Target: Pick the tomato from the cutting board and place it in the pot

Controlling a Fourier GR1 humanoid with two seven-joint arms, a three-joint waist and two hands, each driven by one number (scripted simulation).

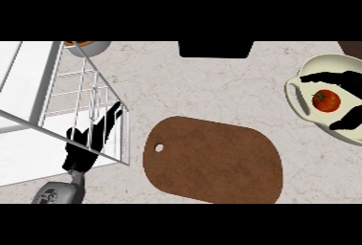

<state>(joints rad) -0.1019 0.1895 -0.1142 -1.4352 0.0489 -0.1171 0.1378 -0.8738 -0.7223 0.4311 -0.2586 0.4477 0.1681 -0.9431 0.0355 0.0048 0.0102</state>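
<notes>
At the right edge of the frame the tomato (326, 101) sits inside the cream pot (295, 94), between the spread black fingers of the right hand (338, 80), which is open around it rather than clamped. The brown cutting board (212, 160) at centre is bare. A risk now: a finger lifting away could clip the pot's rim and shift it. The left hand (90, 139), lower left, rests closed against the wire rack (78, 91).
</notes>
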